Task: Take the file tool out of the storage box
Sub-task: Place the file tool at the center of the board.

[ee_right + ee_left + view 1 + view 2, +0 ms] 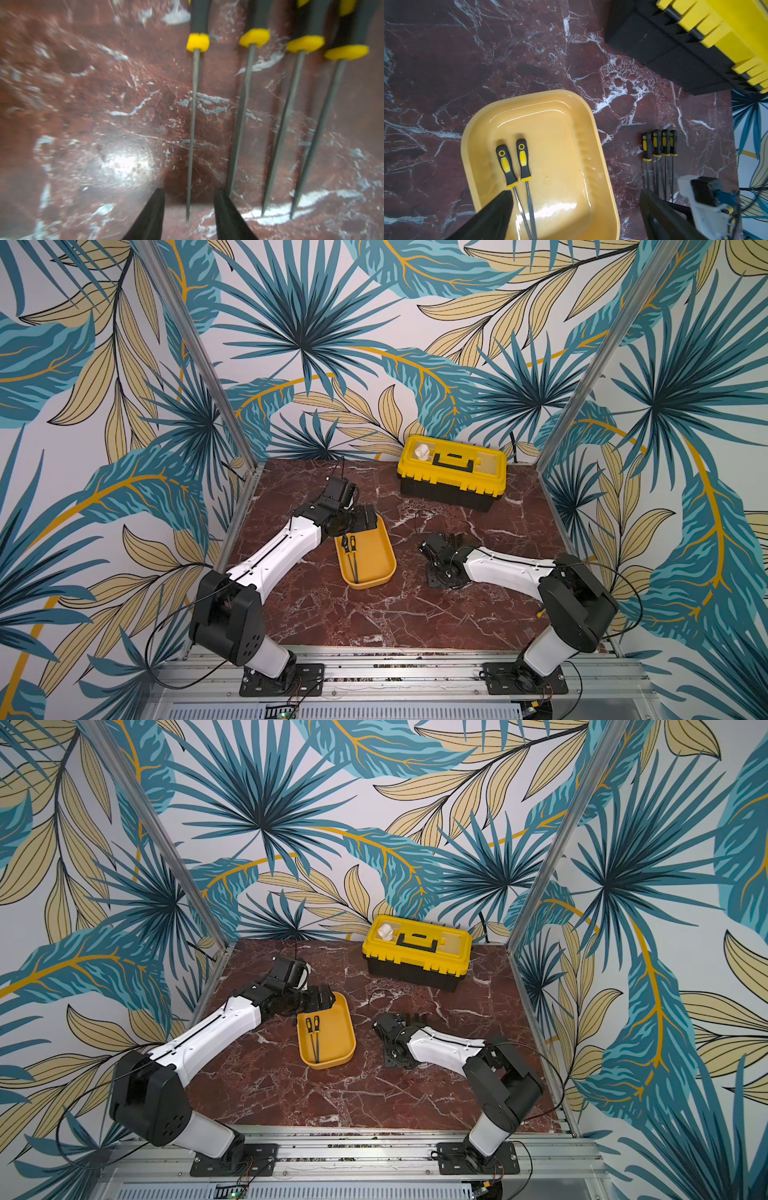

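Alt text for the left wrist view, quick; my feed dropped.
Two files with black-and-yellow handles lie side by side in a yellow tray, the open left gripper above with one finger beside them. Four more files lie in a row on the marble table, near a toolbox.

Two files (523, 160) in storage box (571, 145)

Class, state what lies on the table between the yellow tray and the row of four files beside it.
Nothing but bare marble table separates the tray from the four files; the left wrist view shows it.
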Controlling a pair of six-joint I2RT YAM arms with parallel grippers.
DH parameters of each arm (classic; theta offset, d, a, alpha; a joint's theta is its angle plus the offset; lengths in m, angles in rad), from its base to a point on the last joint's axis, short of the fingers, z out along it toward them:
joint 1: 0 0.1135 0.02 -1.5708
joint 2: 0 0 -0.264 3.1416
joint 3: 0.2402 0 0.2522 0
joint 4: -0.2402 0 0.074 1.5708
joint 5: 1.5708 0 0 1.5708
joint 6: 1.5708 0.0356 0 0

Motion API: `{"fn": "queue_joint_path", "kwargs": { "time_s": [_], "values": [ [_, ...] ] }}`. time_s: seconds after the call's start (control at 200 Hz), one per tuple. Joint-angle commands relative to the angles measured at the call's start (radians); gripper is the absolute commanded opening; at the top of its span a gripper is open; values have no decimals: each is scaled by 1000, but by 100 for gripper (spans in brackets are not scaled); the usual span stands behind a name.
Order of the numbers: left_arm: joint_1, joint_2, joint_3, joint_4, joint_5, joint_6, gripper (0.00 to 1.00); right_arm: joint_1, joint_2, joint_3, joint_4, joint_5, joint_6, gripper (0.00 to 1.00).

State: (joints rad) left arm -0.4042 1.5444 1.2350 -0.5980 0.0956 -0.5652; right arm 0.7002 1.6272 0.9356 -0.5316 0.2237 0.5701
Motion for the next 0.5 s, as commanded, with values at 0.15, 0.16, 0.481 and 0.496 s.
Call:
{"fn": "queue_joint_path", "kwargs": {
  "time_s": [0.15,0.16,0.481,0.496],
  "values": [
    [0,89,9,-15,-60,6,95,-1,-224,-2,-3,-136,-70,69],
    [-1,94,11,-17,-61,4,95,-1,-233,-6,3,-149,-72,70],
    [-17,221,103,-97,-133,-32,81,2,-378,-81,244,-470,-29,100],
    [-19,228,108,-103,-139,-33,81,2,-380,-81,250,-475,-26,100]
  ]
}}
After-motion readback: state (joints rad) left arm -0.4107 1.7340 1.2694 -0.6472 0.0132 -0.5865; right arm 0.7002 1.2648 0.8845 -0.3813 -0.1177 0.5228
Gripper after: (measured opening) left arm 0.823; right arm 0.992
